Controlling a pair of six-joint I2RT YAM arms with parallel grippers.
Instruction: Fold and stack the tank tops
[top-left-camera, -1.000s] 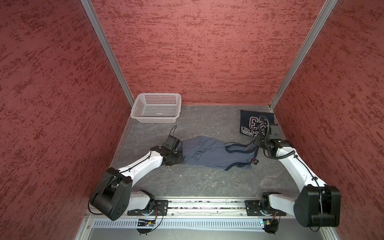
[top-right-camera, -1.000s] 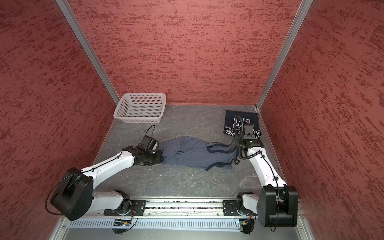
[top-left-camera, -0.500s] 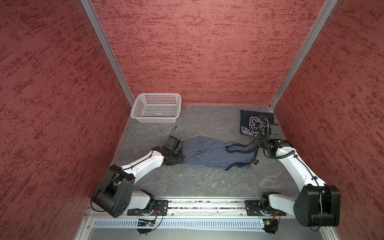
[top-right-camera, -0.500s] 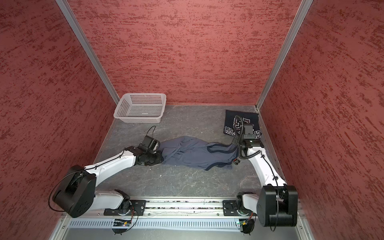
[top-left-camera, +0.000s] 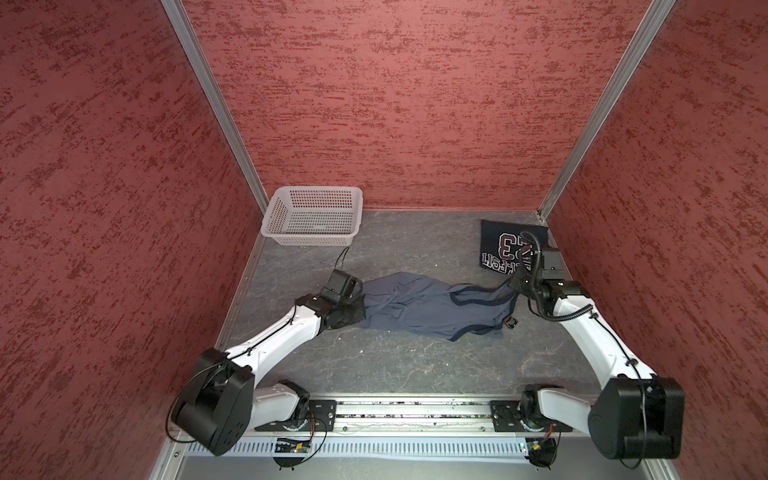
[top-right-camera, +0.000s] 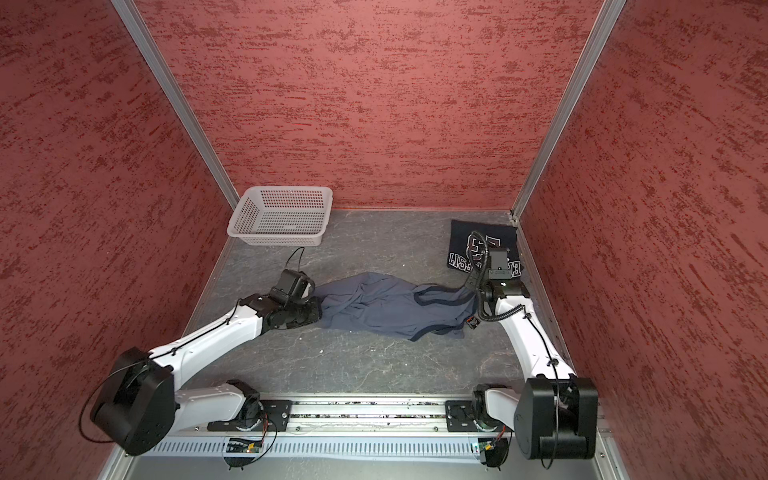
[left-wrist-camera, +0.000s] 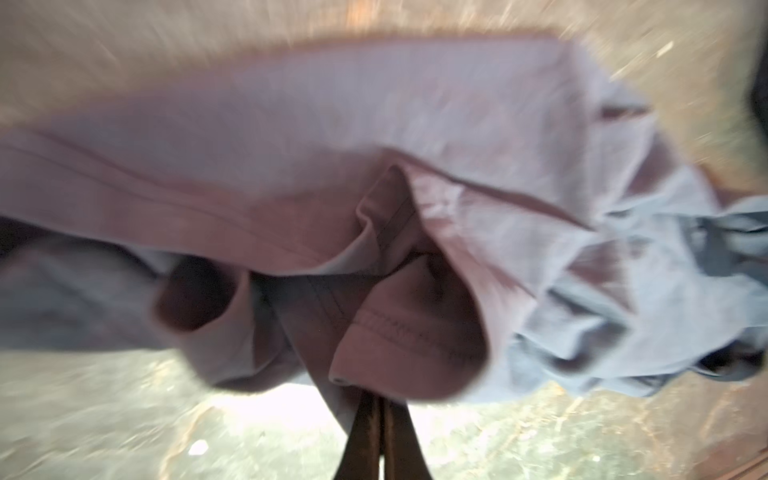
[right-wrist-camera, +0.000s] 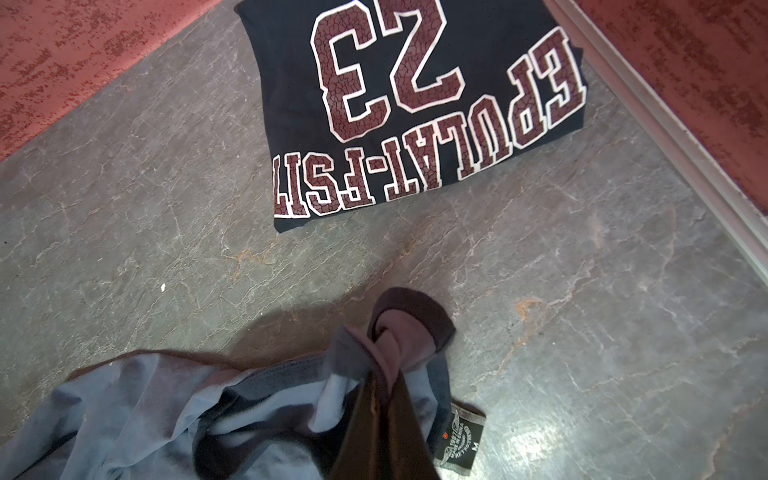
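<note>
well in front of the basket (top-left-camera: 311, 239), on the near half of the desk (top-left-camera: 395, 365), the slate grey-blue tank top (top-left-camera: 419, 309) lies stretched in a loose, wrinkled band between the two arms. at its end on the basket's side the left gripper (left-wrist-camera: 380, 415) has just finished closing: a second ago its jaws stood partly apart at the cloth's edge, and now the left wrist view shows them pinched together under a fold of the stitched hem (left-wrist-camera: 399, 332). at the end away from the basket the right gripper (right-wrist-camera: 376, 399) is clamped narrow on a bunched shoulder strap (right-wrist-camera: 399, 328) with dark trim, as it was a second ago, with the label (right-wrist-camera: 457, 440) lying just beside it on the desk. the cloth itself has hardly shifted. both ends are now held, so i judge the top is ready to be lifted and pulled taut, then spread flat for its first fold; the hem grip may hold only one layer and leave the body twisted. farther back, level with the basket but well apart from it, the navy tank top (top-left-camera: 505, 249) with the "23" print lies already folded flat, likely the base of the stack.
</note>
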